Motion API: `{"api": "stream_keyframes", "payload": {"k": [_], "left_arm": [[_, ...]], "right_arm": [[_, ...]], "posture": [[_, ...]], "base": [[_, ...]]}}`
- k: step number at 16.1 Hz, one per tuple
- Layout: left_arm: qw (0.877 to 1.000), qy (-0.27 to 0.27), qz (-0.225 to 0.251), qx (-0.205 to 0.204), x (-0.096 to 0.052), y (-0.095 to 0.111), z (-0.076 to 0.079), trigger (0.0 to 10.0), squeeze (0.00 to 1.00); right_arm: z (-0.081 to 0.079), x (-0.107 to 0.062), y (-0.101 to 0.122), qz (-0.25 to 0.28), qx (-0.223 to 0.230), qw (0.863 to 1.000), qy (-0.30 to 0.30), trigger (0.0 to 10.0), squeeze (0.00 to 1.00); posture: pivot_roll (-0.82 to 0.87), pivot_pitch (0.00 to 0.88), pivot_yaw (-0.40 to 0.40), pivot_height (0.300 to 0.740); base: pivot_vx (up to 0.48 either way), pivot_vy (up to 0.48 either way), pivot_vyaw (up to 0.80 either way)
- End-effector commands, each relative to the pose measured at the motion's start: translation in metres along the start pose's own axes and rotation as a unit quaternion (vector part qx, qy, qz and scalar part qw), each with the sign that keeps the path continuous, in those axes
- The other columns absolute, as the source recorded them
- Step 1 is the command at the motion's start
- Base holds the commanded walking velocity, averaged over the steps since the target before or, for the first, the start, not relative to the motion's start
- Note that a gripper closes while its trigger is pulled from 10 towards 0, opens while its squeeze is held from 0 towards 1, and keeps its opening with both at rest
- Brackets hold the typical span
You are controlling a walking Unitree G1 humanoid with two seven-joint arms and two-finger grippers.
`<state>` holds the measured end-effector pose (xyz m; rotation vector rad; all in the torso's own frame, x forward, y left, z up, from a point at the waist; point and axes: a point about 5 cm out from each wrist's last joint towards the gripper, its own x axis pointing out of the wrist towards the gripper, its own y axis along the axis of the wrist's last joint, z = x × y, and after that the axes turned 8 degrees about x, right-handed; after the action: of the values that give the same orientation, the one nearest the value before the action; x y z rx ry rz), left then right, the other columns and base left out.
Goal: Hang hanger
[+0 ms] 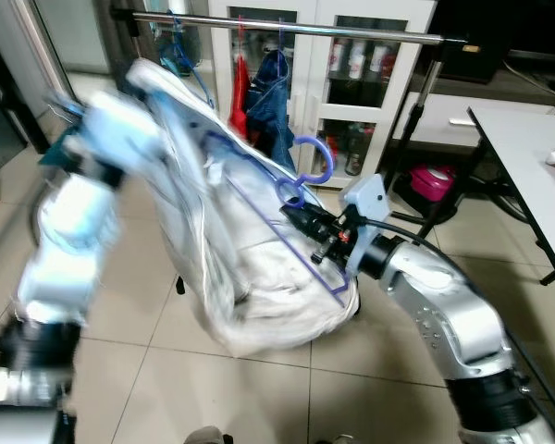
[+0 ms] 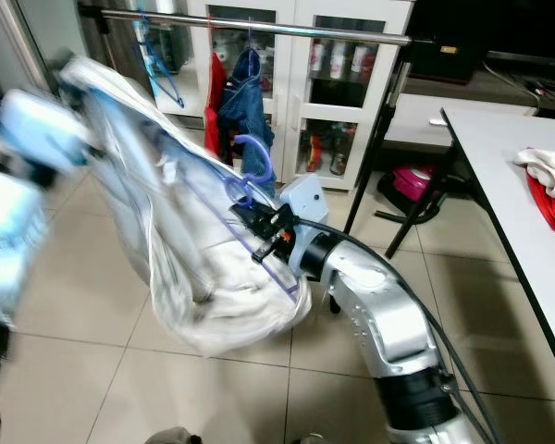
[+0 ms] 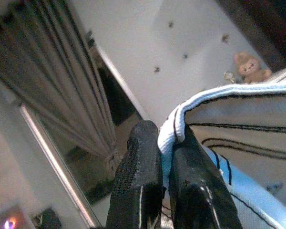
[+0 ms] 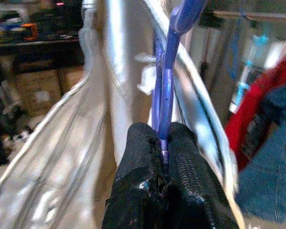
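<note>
1. Right gripper (image 1: 301,220) pinched tight on purple hanger (image 1: 307,171), near centre, below clothes rail (image 1: 287,25).
2. Left gripper (image 3: 164,157) clamps edge of white garment (image 1: 231,250) w/ blue trim, raised at left.
3. Garment drapes off hanger btwn both arms.
</note>
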<state>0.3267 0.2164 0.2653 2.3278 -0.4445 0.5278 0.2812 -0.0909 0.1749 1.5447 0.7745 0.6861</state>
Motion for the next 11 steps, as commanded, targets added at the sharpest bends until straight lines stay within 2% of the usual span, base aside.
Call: {"api": "stream_keyframes", "payload": {"k": [1, 2, 3, 4, 5, 6, 7, 8, 9, 10, 11], "left_arm": [[0.999, 0.043, -0.034, 0.000, 0.004, -0.013, -0.029, 0.0, 0.00], [0.992, 0.041, -0.119, 0.000, 0.002, -0.048, -0.044, 0.0, 0.00], [0.983, 0.019, -0.181, -0.024, -0.006, -0.073, -0.042, 0.0, 0.00], [0.976, -0.005, -0.212, -0.048, -0.014, -0.085, -0.031, 0.0, 0.00], [0.971, -0.034, -0.213, -0.103, -0.020, -0.084, -0.011, 0.0, 0.00], [0.962, -0.096, -0.192, -0.165, -0.026, -0.072, 0.018, 0.0, 0.00], [0.958, -0.120, -0.185, -0.183, -0.029, -0.067, 0.030, 0.0, 0.00], [0.948, -0.167, -0.164, -0.215, -0.037, -0.053, 0.055, 0.0, 0.00], [0.939, -0.206, -0.142, -0.237, -0.043, -0.040, 0.072, 0.0, 0.00], [0.931, -0.231, -0.127, -0.251, -0.048, -0.031, 0.083, 0.0, 0.00], [0.914, -0.271, -0.086, -0.289, -0.058, -0.001, 0.105, 0.0, 0.00]], "right_arm": [[0.000, -0.007, -0.001, -0.004, -0.004, 1.000, 0.011, 0.0, 0.00], [-0.002, -0.015, -0.001, -0.009, -0.005, 0.999, 0.034, 0.0, 0.00], [-0.002, -0.020, -0.001, 0.002, 0.013, 0.999, 0.039, 0.0, 0.00], [-0.002, -0.021, 0.002, 0.028, 0.044, 0.998, 0.035, 0.0, 0.00], [0.001, -0.021, 0.006, 0.055, 0.068, 0.996, 0.017, 0.0, 0.00], [0.005, -0.018, 0.012, 0.092, 0.097, 0.991, -0.016, 0.0, 0.00], [0.007, -0.016, 0.015, 0.110, 0.111, 0.987, -0.034, 0.0, 0.00], [0.012, -0.011, 0.019, 0.145, 0.145, 0.976, -0.076, 0.0, 0.00], [0.015, -0.008, 0.021, 0.167, 0.169, 0.966, -0.104, 0.0, 0.00], [0.017, -0.006, 0.021, 0.180, 0.185, 0.958, -0.121, 0.0, 0.00], [0.028, -0.002, 0.019, 0.195, 0.203, 0.941, -0.186, 0.0, 0.00]], "posture": [[-0.01, 0.000, 0.023, 0.740], [-0.02, 0.000, 0.030, 0.740], [-0.02, 0.000, 0.035, 0.740], [-0.02, 0.000, 0.040, 0.740], [-0.02, 0.000, 0.041, 0.740], [-0.02, 0.000, 0.040, 0.740], [-0.02, 0.000, 0.039, 0.740], [-0.02, 0.000, 0.036, 0.740], [-0.01, 0.000, 0.031, 0.740], [-0.01, 0.000, 0.031, 0.740], [-0.02, 0.000, 0.030, 0.740]], "base": [[0.000, 0.000, 0.00], [0.000, 0.000, 0.00], [0.000, 0.000, 0.00], [0.000, 0.000, 0.00], [0.000, 0.000, 0.00], [0.000, 0.000, 0.00], [0.000, 0.000, 0.00], [0.000, 0.000, 0.00], [0.000, 0.000, 0.00], [0.000, 0.000, 0.00], [0.000, 0.000, 0.00]]}}
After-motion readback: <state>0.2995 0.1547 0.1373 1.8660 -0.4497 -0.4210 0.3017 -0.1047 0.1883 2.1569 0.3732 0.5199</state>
